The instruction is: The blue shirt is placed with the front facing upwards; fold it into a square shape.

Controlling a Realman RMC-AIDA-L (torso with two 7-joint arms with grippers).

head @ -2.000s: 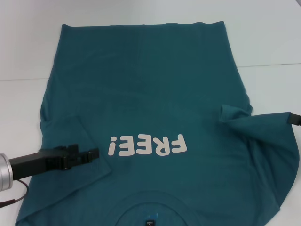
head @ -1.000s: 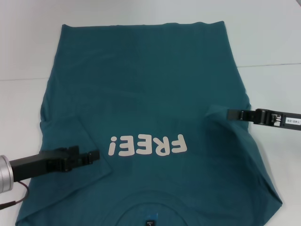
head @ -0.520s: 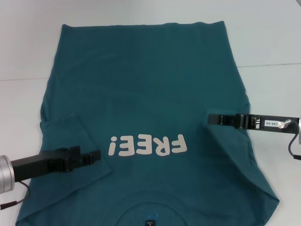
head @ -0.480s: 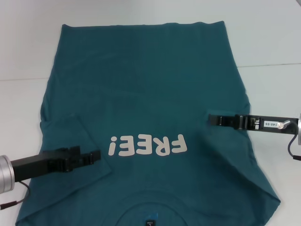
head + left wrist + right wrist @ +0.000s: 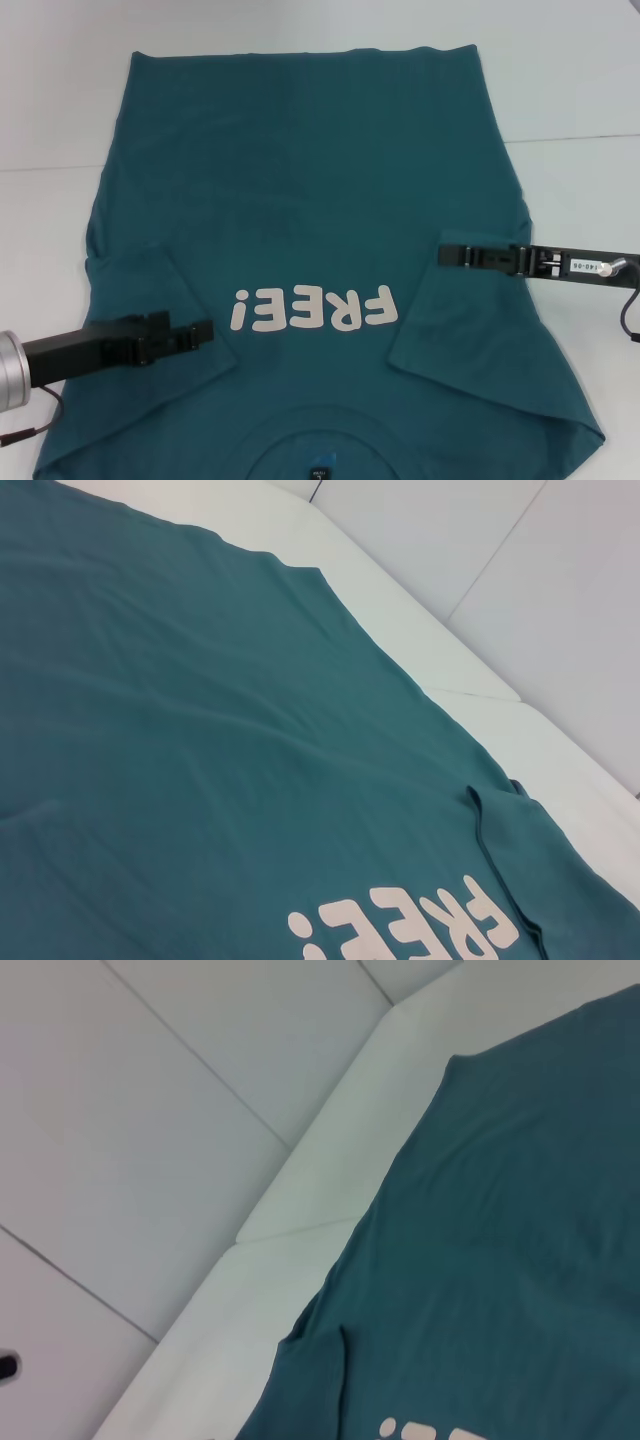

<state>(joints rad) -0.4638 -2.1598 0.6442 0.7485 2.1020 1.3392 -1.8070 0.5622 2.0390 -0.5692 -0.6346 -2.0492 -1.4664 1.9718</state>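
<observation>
The blue shirt lies flat, front up, its white "FREE!" print and neck label toward me. Its left sleeve is folded in over the body. My left gripper hovers low at that flap's inner edge. The right sleeve also lies folded inward, flat on the chest, and my right gripper sits at its far inner corner. The left wrist view shows the shirt and the right flap. The right wrist view shows the shirt and the left flap.
A white table carries the shirt, with bare surface beyond the hem and on both sides. A seam line crosses the table. A dark cable hangs from my right arm. Pale wall panels stand behind the table.
My right gripper carried the right sleeve inward over the chest, and the raised fabric has now dropped flat into a folded flap. The left arm has barely moved.
</observation>
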